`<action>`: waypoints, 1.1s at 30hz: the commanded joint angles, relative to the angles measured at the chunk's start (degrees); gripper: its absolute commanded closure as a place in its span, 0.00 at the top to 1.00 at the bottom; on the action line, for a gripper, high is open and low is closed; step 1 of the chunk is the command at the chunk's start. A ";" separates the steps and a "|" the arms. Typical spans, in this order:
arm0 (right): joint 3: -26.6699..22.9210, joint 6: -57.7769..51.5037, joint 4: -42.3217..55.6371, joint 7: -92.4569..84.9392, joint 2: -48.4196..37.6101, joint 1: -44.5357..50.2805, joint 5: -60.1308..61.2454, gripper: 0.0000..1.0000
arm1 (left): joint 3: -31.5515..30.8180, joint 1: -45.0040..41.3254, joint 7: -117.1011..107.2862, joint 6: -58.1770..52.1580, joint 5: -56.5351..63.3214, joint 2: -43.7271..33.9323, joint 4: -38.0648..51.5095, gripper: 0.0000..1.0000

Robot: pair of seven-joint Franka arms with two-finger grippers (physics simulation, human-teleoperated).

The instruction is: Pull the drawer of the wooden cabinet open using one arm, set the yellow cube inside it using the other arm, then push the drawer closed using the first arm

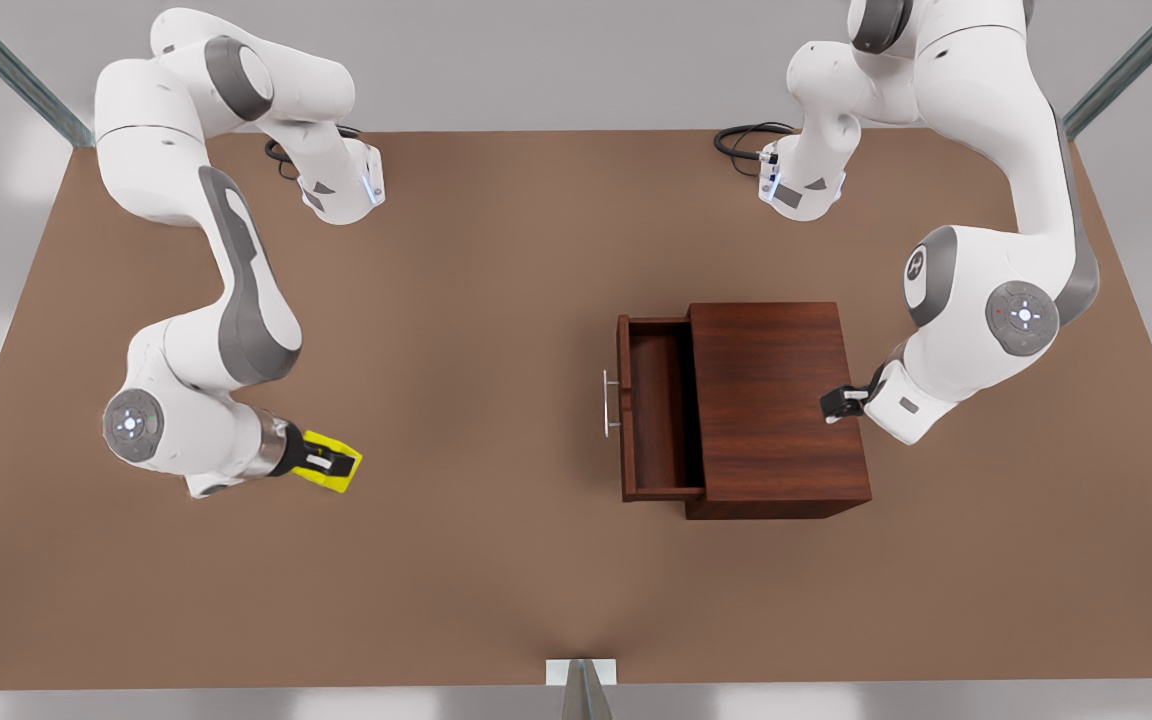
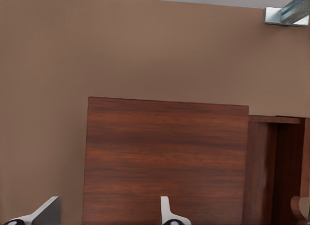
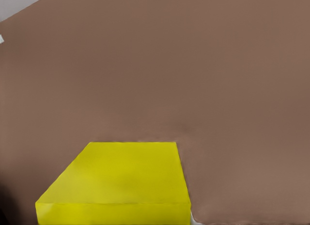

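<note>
Wooden drawer open, empty inside

Wooden cabinet: dark reddish-brown wood, horizontal grain, smooth low sheen. Drawer: same wood; handle thin bright metal bar. Yellow cube in my right gripper: plain, smooth, matt. Table: flat matt brown. My arm shells: glossy white plastic, grey joints.
</note>
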 commanded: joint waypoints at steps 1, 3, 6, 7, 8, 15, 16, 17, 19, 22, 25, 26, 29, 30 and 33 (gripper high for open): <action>3.45 -3.08 1.03 36.67 -0.04 0.80 -0.29 0.68 | 0.01 0.00 12.08 0.10 0.04 -0.05 -0.31 1.00; 3.98 -2.12 3.23 40.46 0.32 5.10 -0.20 0.68 | 0.01 0.00 12.08 0.28 0.04 -0.05 -0.31 1.00; 3.98 5.53 3.14 45.11 1.37 10.99 -0.02 0.68 | 0.01 0.00 12.08 0.28 0.04 -0.13 -0.31 1.00; 3.98 7.47 3.14 46.87 1.72 12.48 -0.02 0.69 | 0.01 0.00 12.08 0.28 0.13 -0.13 -0.31 1.00; 3.98 9.39 3.23 48.45 2.07 13.54 0.06 0.69 | 0.01 0.00 11.99 0.19 0.13 -0.13 -0.31 1.00; 4.42 25.83 3.14 56.72 4.62 20.48 0.15 0.69 | 0.01 -0.08 11.99 0.54 0.13 -0.05 -1.01 1.00; 4.42 28.99 3.14 58.21 5.41 21.89 0.06 0.69 | -0.07 0.00 12.08 0.72 0.13 -0.05 -1.10 1.00; 4.51 31.54 3.14 59.09 6.03 22.68 -0.02 0.69 | 0.01 -0.08 11.99 0.72 0.13 -0.05 -1.10 1.00; 4.42 34.36 3.23 59.88 7.26 24.52 -0.02 0.69 | 0.01 -0.09 12.08 0.72 0.13 -0.05 -1.10 1.00; 4.07 35.24 3.23 60.41 9.11 28.48 -0.11 0.69 | 0.01 -0.09 12.08 0.72 0.22 -0.05 -1.19 1.00; 4.07 35.33 3.41 60.50 10.60 30.76 -0.29 0.69 | -0.07 -0.09 11.99 0.72 0.22 0.04 -1.19 1.00; 4.07 35.33 3.41 60.50 11.04 31.29 -0.29 0.69 | -0.07 -0.09 12.08 0.72 0.22 0.04 -1.19 1.00; 3.11 35.24 3.32 60.58 12.80 33.76 -1.25 0.70 | 0.01 -0.09 12.08 0.63 0.22 0.04 -1.10 1.00; 2.49 35.24 3.32 60.58 13.41 34.63 -1.25 0.70 | -0.07 -0.09 11.99 0.63 0.22 0.04 -1.19 1.00; 0.20 35.15 3.32 60.50 14.03 36.66 -1.25 0.74 | -0.07 -0.09 11.99 0.63 0.30 0.04 -1.19 1.00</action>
